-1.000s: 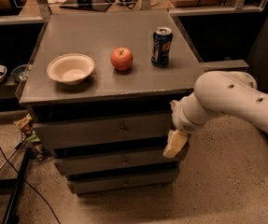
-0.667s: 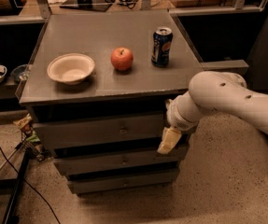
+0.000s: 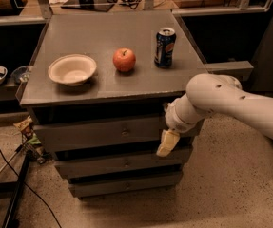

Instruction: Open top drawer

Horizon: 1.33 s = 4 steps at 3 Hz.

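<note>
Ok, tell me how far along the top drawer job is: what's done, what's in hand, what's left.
Done: nothing yet; the top drawer looks shut, its front in line with the lower drawers. In hand: the gripper hangs at the top drawer's right end, to the right of the knob in this view and apart from it. Left: reach the knob, grip it, pull the drawer out.

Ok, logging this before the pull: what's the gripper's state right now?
Gripper: open; it hangs before the right end of the top drawer, right of its knob.
</note>
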### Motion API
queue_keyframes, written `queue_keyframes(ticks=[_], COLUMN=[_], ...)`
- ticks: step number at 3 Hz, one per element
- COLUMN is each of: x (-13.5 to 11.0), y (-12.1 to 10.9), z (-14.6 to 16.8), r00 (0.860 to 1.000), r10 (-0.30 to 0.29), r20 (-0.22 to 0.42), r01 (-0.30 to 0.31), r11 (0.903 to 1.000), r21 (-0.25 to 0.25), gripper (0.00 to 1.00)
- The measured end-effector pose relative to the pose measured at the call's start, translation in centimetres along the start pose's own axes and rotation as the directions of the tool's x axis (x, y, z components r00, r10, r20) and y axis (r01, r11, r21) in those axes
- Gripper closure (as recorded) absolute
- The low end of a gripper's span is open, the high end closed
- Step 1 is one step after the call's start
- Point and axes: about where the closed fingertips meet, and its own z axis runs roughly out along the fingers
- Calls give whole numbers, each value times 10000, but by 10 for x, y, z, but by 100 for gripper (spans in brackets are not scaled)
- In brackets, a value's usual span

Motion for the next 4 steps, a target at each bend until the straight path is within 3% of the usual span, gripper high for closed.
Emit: queue_keyframes(ticks=[1,3,4], x=[-1,15,17], y=[0,21,24], z=[7,16,12], r00=[10000,9994,9992], r10=[-59,-44,-23], r20=[-4,-344,-400], r01=[59,10,-22], r11=[9999,9951,9937], r21=[-122,-984,-1122], gripper=[0,0,0])
